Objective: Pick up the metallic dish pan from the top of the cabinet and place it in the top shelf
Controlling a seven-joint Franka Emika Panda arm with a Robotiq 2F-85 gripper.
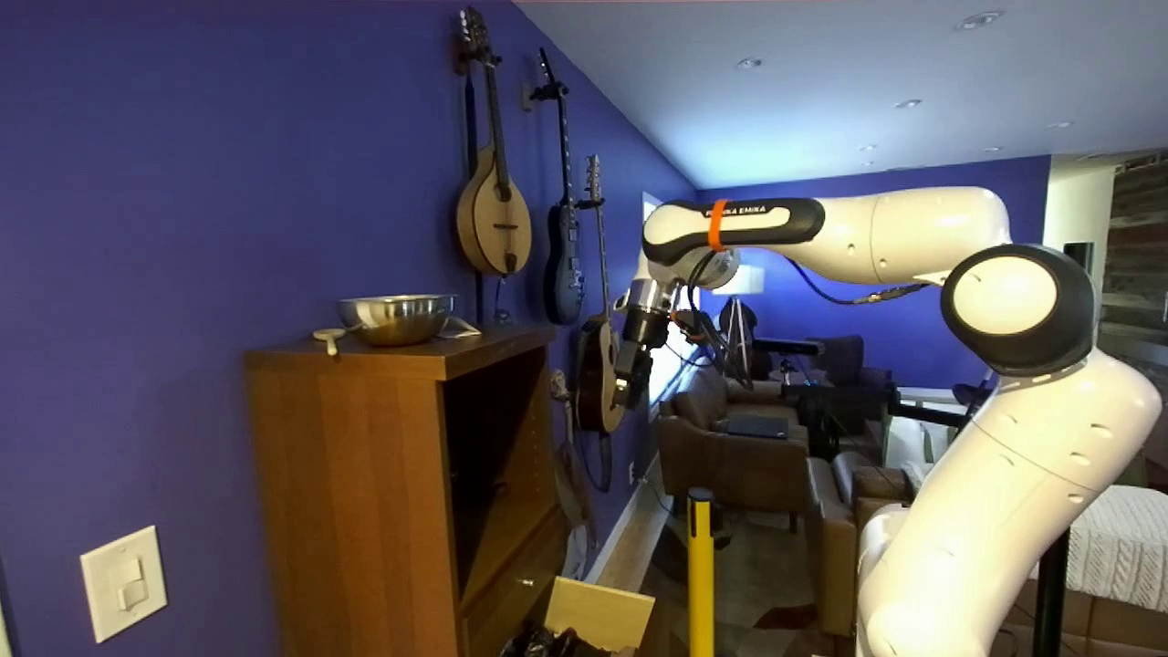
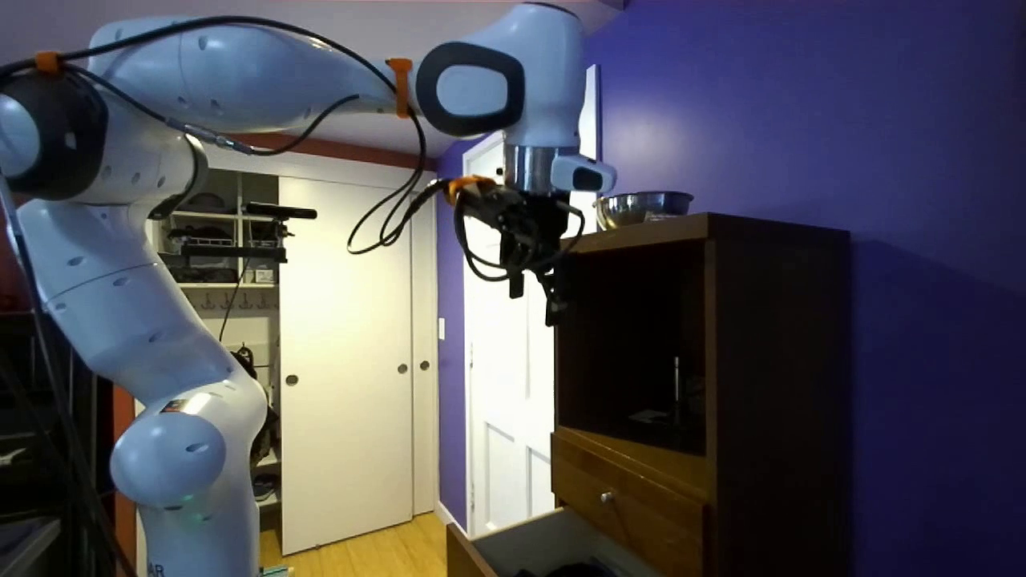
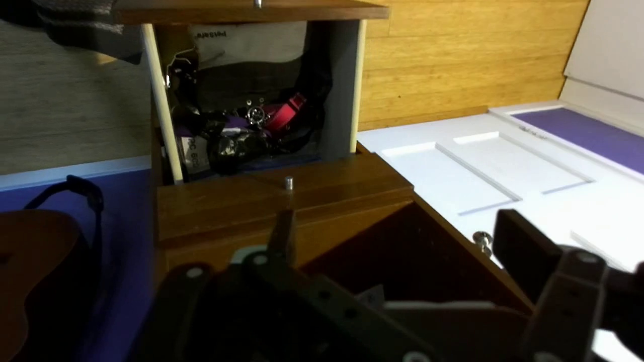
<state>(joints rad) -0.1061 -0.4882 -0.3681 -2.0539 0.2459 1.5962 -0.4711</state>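
I find the metallic dish pan point(image 1: 399, 323) upright on the flat top of the cabinet point(image 1: 356, 493) in both exterior views. Its inner floor is hidden at these angles, so I cannot tell whether it holds anything. Just beside it lie a pale handle-shaped item point(image 1: 329, 338) and a pale flat piece point(image 1: 460, 330).

The top shelf point(image 2: 617, 344), directly below, is heavily shadowed. Inside I record a slim upright rod point(image 2: 677, 385) and a small pale flat object point(image 2: 648, 417); I cannot identify either. Beneath that, the upper drawer point(image 2: 641, 517) is closed, its metal knob point(image 2: 607, 498) facing out. The lower drawer point(image 3: 343, 90) stands open and loaded: from the wrist view I note a pale package point(image 3: 251, 45) lettered "PetSafe", a pinkish-red strap point(image 3: 288, 114), a round metal piece point(image 3: 255, 116) and crumpled glossy dark material point(image 3: 239, 146). Some contents are too dark to name. In an exterior view, a background closet point(image 2: 210, 285) has dark items on its shelves.

My gripper point(image 2: 535, 300) hangs in front of the cabinet, apart from the pan. Its fingers point(image 3: 523, 246) stand wide apart, and I see nothing held between them.
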